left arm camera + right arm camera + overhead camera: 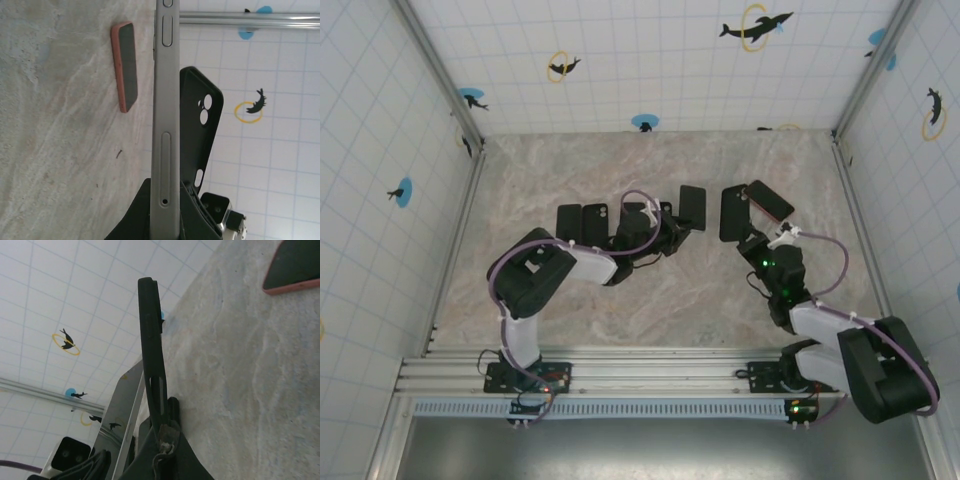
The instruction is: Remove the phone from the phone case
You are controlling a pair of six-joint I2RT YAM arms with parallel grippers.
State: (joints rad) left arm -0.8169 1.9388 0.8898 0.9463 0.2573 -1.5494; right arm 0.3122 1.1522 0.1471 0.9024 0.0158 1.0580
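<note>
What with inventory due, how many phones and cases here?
7: silver phone in left gripper, black case in right gripper, pink-cased phone beyond it, four dark ones lying at left. Others may be hidden.

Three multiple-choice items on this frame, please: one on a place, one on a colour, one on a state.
1. Where is the salmon-edged phone?
A in a box
B flat on the table
C on a shelf

2. What colour is the frame of the phone held by the left gripper?
A red
B blue
C silver

3. The dark case in the right gripper is:
A empty
B wrapped around a handset
C lying flat

Key:
B, it lies on the marbled surface.
C, its edge is grey metal.
A, the wall shows through its camera holes.
</note>
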